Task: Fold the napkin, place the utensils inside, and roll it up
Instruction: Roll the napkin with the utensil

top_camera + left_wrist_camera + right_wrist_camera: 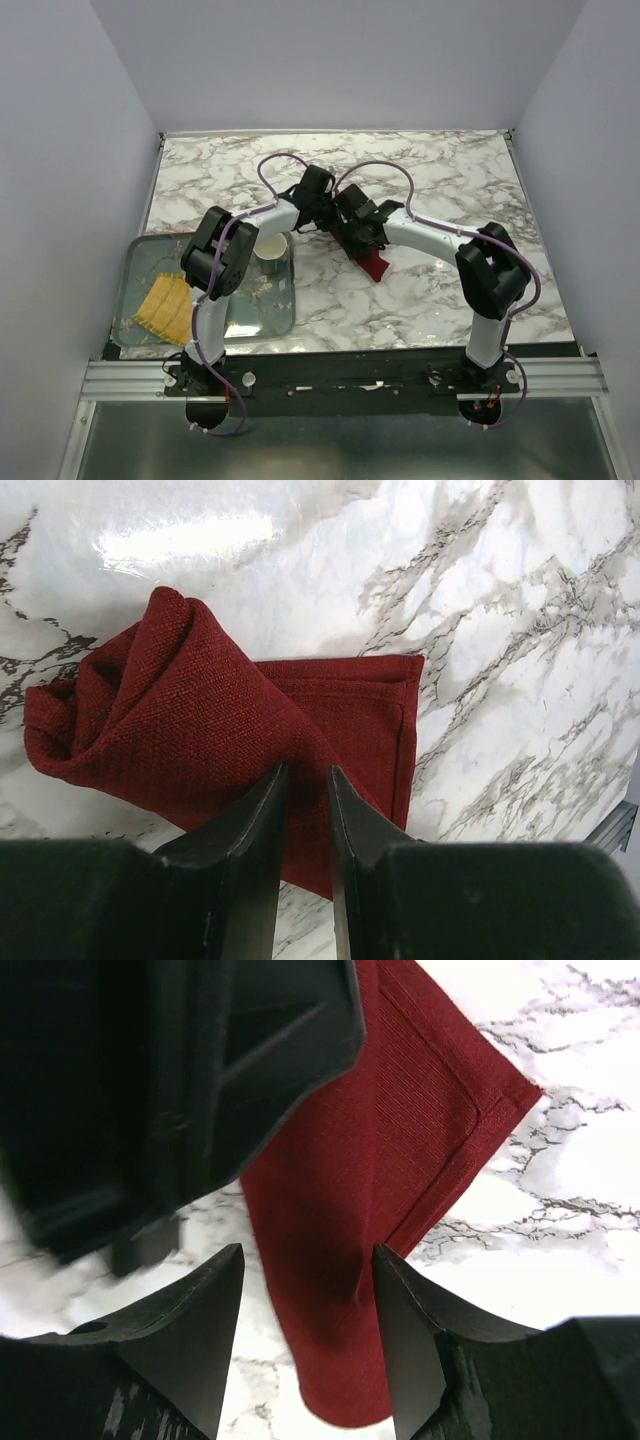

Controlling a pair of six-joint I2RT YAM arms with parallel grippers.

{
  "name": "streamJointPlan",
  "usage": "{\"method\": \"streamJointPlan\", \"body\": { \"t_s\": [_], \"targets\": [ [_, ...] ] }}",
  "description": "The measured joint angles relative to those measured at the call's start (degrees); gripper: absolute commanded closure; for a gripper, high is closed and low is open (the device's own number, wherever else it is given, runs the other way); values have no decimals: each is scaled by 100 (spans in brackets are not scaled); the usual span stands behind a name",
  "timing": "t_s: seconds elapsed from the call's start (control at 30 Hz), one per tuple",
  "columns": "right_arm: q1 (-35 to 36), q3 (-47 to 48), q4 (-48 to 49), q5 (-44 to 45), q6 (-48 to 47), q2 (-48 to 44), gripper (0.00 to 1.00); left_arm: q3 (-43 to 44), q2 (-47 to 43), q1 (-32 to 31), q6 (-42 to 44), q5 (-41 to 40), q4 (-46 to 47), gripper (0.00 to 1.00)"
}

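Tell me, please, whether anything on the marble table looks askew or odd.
The dark red cloth napkin on the white marble table is rolled unevenly: one end is bunched into a loose, gaping twist, while the other end lies flat with its hemmed corner exposed.

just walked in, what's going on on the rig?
Both arms meet mid-table over the dark red napkin, which lies partly rolled on the marble table. The left claw is nearly closed and appears to pinch the cloth at its near edge. The right claw stands open, its jaws straddling the napkin's flat end. No cutlery shows in any view. A tray at the left holds a yellow mat and a cup.
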Motion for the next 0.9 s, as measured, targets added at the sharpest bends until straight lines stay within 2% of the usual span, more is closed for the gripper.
{"method": "streamJointPlan", "body": {
  "t_s": [0.17,0.3,0.43,0.57,0.6,0.7,0.8,0.9],
  "targets": [
    [146,4,-11,363,55,275,40,-15,0,4,-22,15,17,69],
    [203,-28,33,463,153,310,35,-17,0,4,-26,20,20,68],
    [199,-149,142,503,240,343,37,-28,-9,4,-22,20,22,66],
    [146,-219,326,442,256,400,50,-105,-66,22,-4,-2,20,65],
    [131,-249,398,330,245,393,57,-129,-103,24,11,-46,0,65],
    [44,-321,599,-83,208,352,72,-162,-188,42,94,-170,-74,62],
    [-243,-393,737,-887,179,262,77,-170,-330,57,205,-328,-232,60],
    [-717,-411,758,-1711,208,286,77,-164,-586,68,269,-337,-352,59]
  ]
}}
